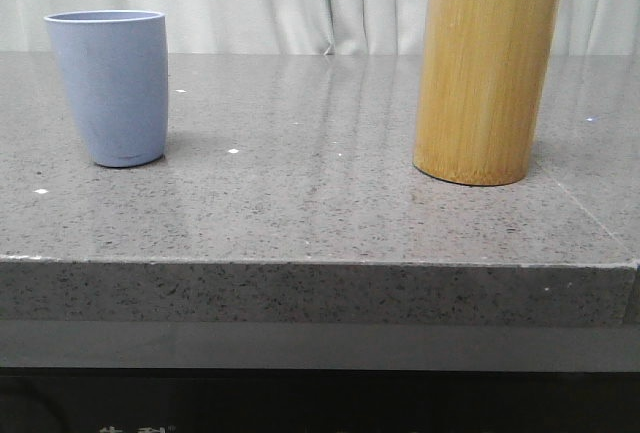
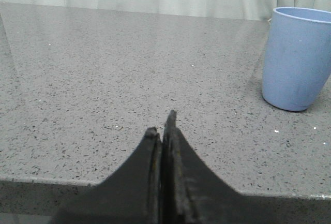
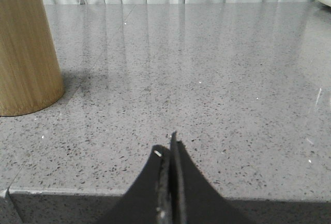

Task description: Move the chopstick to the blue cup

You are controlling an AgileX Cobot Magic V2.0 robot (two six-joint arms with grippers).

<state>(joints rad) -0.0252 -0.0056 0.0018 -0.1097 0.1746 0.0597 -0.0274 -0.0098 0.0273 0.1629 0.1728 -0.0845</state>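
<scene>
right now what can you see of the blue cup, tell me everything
The blue cup is a matte, pale blue-lavender tumbler with no handle, tapering to a narrower base; it looks like plastic. It stands upright on the grey speckled table, on the robot's left, well apart from the bamboo holder. Nothing touches it but the table. Its inside is hidden, though nothing sticks out above the rim.

My right gripper (image 3: 169,144) hangs low at the near edge of the grey speckled counter (image 3: 207,89), its fingers pressed together with nothing between them. A tan bamboo holder (image 3: 26,48) stands upright on the counter, well apart from my fingertips.
</scene>
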